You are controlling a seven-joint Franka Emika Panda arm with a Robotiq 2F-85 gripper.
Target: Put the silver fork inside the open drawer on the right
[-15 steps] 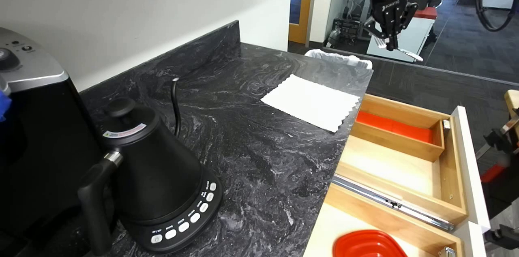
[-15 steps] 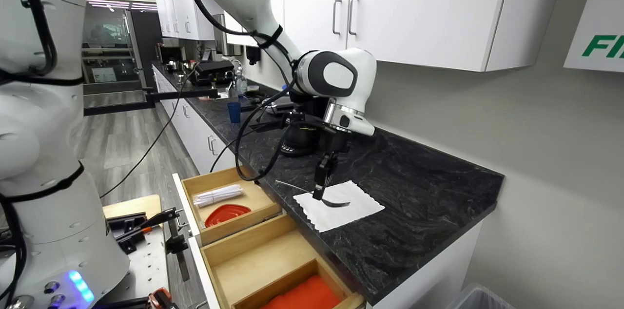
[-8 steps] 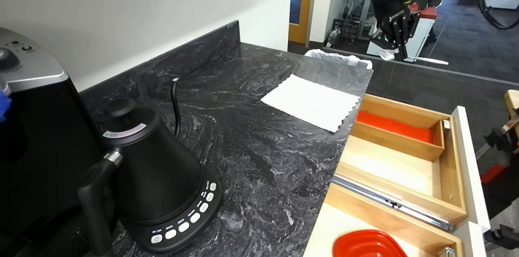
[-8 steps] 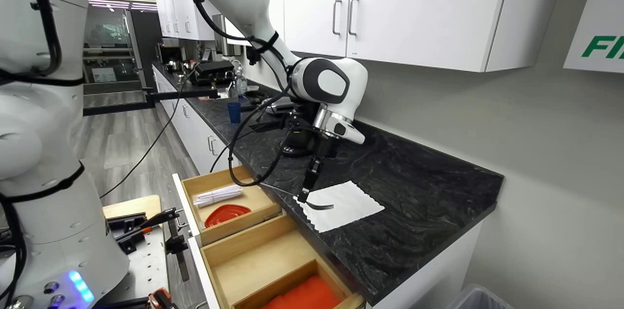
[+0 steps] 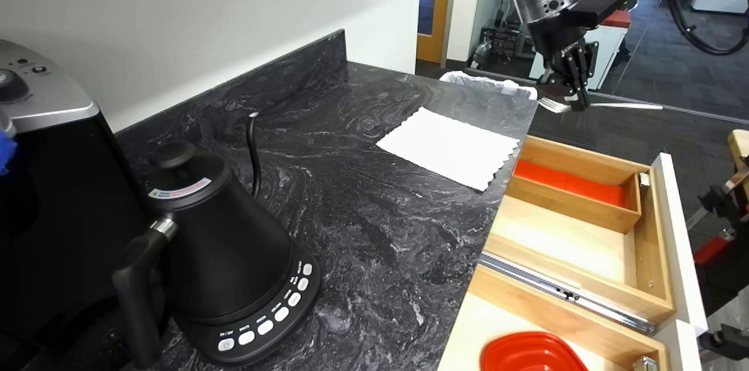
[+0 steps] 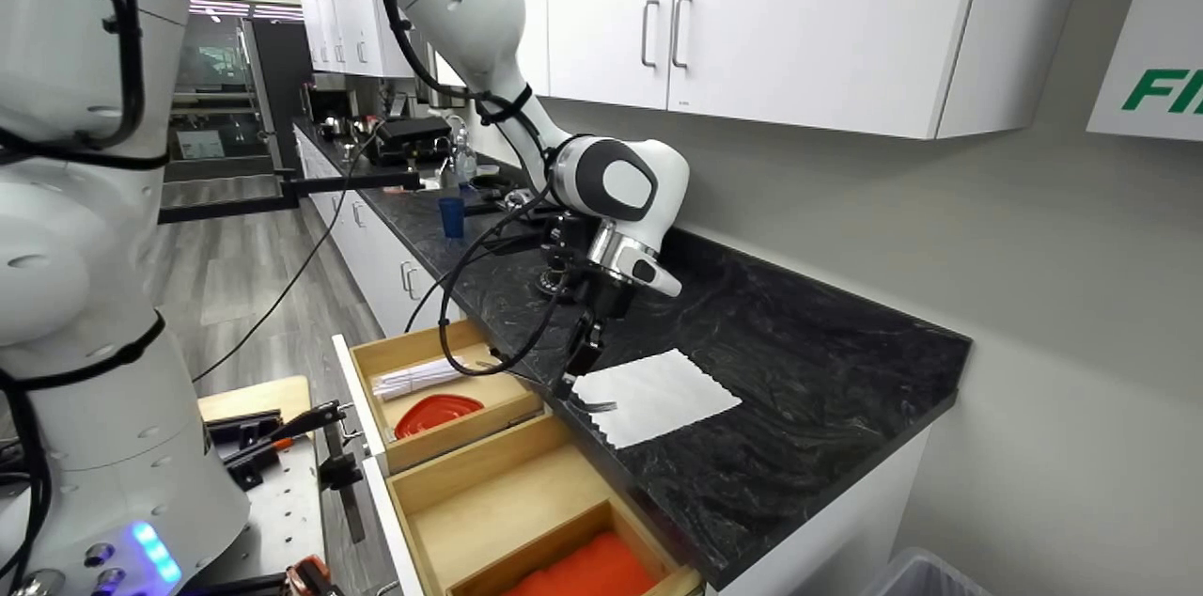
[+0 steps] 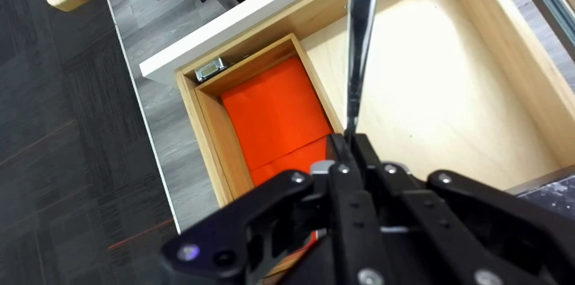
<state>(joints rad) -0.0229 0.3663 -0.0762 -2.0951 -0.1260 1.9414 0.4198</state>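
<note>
The silver fork [image 5: 626,106] is held by my gripper [image 5: 579,103] in the air. Its tines [image 5: 553,105] point one way and its handle sticks out the opposite side. In the wrist view the fork handle [image 7: 360,28] runs up from between the shut fingertips of my gripper [image 7: 349,139]; the tines are hidden there. In an exterior view the tines [image 6: 598,407] show beside my gripper [image 6: 564,386]. The open drawer [image 5: 576,236] also shows in an exterior view [image 6: 503,493]. In the wrist view the drawer floor [image 7: 431,96] lies below the gripper.
An orange-red insert [image 7: 274,114] lies in the drawer's walled compartment. A neighbouring open drawer holds a red bowl [image 6: 439,413] and white sticks [image 6: 420,376]. A white napkin [image 5: 450,148] lies on the dark counter [image 5: 374,230]. A black kettle [image 5: 228,242] stands on it.
My gripper has come down and moved off from over the napkin toward the drawer side, still holding the fork. The drawers and napkin have not moved.
</note>
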